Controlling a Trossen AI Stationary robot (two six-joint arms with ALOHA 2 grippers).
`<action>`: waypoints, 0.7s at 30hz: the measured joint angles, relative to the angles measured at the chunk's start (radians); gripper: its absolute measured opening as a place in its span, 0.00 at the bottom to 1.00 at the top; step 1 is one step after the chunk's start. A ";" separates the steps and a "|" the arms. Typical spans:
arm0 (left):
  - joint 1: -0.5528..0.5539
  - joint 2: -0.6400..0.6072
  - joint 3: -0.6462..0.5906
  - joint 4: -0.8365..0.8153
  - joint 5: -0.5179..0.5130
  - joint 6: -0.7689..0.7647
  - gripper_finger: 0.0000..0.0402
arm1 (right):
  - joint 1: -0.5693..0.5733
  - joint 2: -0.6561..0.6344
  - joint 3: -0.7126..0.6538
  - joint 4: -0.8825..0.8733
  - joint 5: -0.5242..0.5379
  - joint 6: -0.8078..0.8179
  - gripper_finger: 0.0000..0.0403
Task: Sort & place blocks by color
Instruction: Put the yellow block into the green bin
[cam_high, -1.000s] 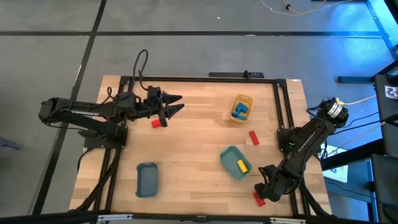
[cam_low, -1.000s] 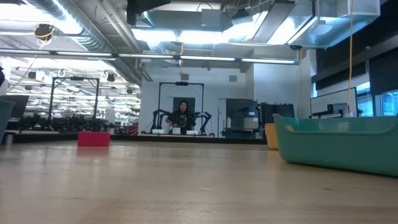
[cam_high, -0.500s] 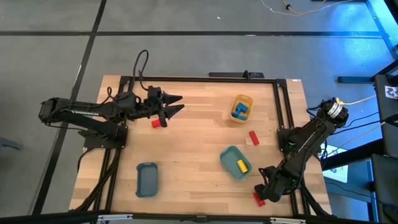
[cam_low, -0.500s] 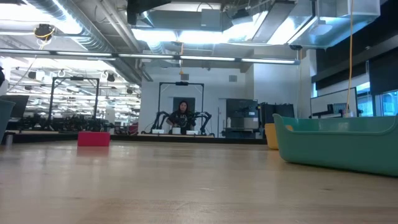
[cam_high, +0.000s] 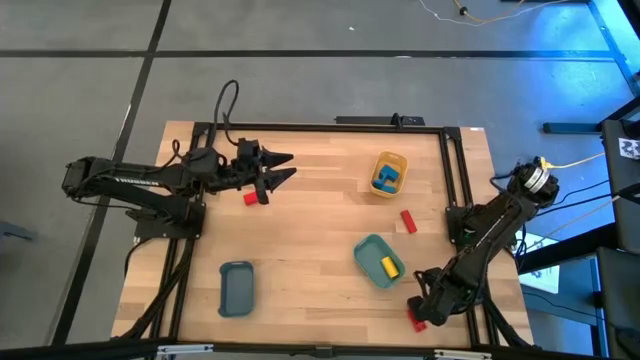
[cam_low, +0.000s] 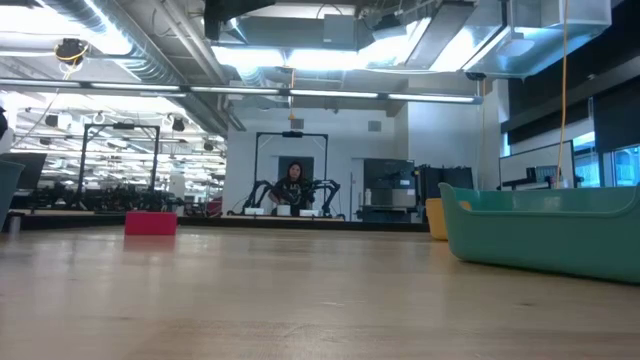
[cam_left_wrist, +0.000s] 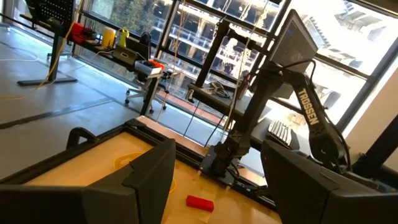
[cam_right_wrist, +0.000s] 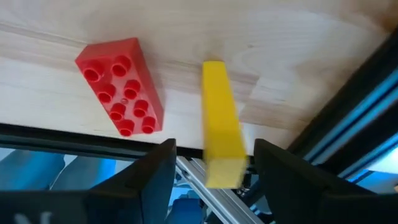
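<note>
- Step in hand, by my read: right claw (cam_high: 420, 312) going for the yellow brick (cam_high: 414, 319) at the surface's 5 o'clock corner, hard by the frame rail.
- Right wrist view: the fingers stand apart with a yellow brick between them. The red brick (cam_right_wrist: 121, 86) lies flat, studs up, beside the yellow brick (cam_right_wrist: 219, 123), which stands on end.
- To do it well: square the claw to the yellow brick's sides and come straight down. Go gently, since a nudge could tip it over. The rail leaves little room on the outboard side.
- Left claw (cam_high: 284, 166) waits at about 10 o'clock, fingers spread and empty, with a red brick (cam_high: 250, 198) just beside it.
- Another red brick (cam_high: 408, 221) lies loose at 3 o'clock.
- Yellow tray (cam_high: 379, 161) holds blue bricks (cam_high: 388, 178), probably two; hard to count from above.
- Teal tray (cam_high: 367, 252) holds a yellow brick (cam_high: 389, 266).
- Slate-blue tray (cam_high: 236, 290) sits at 7 o'clock.
</note>
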 joint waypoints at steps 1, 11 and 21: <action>0.000 0.000 0.000 0.000 0.000 0.000 0.57 | 0.000 0.010 0.000 0.013 0.000 0.000 0.54; 0.019 0.000 0.000 0.000 0.000 0.000 0.57 | -0.009 0.054 0.000 0.018 0.002 0.006 0.54; 0.028 0.000 0.000 0.000 0.003 0.000 0.57 | -0.009 0.054 0.000 0.010 -0.118 -0.087 0.39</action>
